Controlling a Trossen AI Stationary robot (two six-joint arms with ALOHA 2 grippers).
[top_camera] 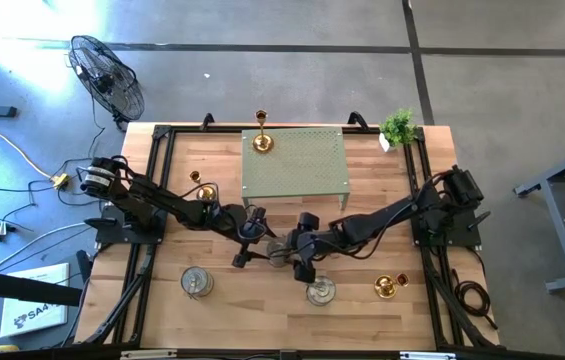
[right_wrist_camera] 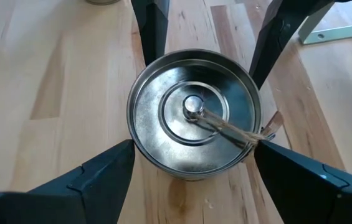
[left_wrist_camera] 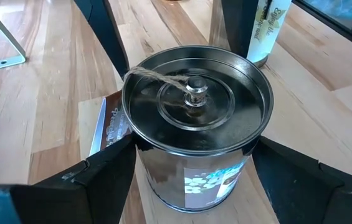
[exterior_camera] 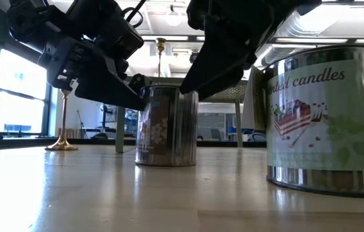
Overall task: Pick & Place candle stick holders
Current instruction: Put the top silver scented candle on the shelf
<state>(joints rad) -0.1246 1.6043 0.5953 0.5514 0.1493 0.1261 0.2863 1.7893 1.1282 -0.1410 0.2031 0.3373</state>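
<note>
A squat silvery tin holder (top_camera: 278, 252) with a knobbed lid and a twine tag stands on its base on the table's middle. It also shows in the low view (exterior_camera: 167, 125). My left gripper (top_camera: 259, 243) comes at it from the left and my right gripper (top_camera: 292, 256) from the right, and each has its fingers on the tin. Two more tins (top_camera: 196, 282) (top_camera: 320, 291) stand near the front edge. A gold holder stands on a green mesh stand (top_camera: 262, 141), and others stand on the table at the left (top_camera: 202, 190) and at the front right (top_camera: 390, 287). My left gripper has the tin's round wall (left_wrist_camera: 144, 168) between its two fingers, just below the rim. The fingers slant down from the table's left. The tin stands upright with its base on the table. My right gripper has the same tin's wall (right_wrist_camera: 139, 149) between its two fingers, on the same sides as the left fingers. The fingers slant down from the table's right. The paper tag (right_wrist_camera: 270, 127) sticks out beside one finger.
The green mesh stand (top_camera: 307, 165) is at the table's far middle. A small potted plant (top_camera: 398, 127) stands at the far right corner. Black frame rails (top_camera: 154, 200) run along both table sides. In the low view one tin (exterior_camera: 323, 122) stands large in the foreground.
</note>
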